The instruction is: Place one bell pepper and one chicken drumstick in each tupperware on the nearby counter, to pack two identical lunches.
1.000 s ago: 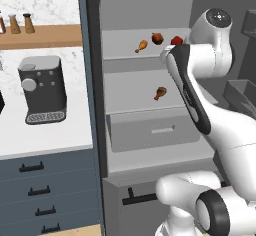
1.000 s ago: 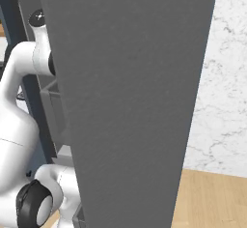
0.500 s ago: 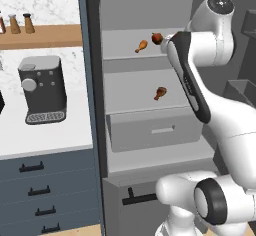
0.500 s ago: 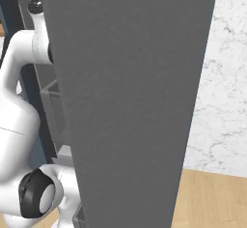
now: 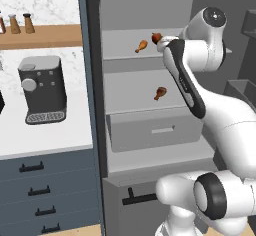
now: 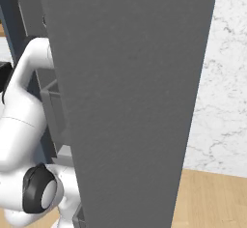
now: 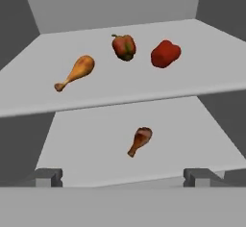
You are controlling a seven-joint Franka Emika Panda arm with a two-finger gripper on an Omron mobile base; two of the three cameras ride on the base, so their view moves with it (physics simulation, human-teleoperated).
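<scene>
Jaws spread wide and empty here: the gripper [image 7: 123,175] shows its 2 dark tips far apart at the bottom of the hand view, nothing between them. Straight ahead and just above them lies the darker chicken drumstick [image 7: 140,141] on the lower shelf [image 7: 86,144], its long axis running diagonally, meaty end up-right, bone end down-left. It looks like the nearest pick. Higher up, on the upper shelf [image 7: 202,72], sit the lighter drumstick [image 7: 75,72] to the left, the green-red bell pepper [image 7: 124,46] in the middle and the red bell pepper [image 7: 166,54] to the right, all apart from one another. From the left base view, the arm reaches into the open fridge [image 5: 92,105], with the counter [image 5: 45,137] off to the left carrying a coffee machine [image 5: 42,90].
</scene>
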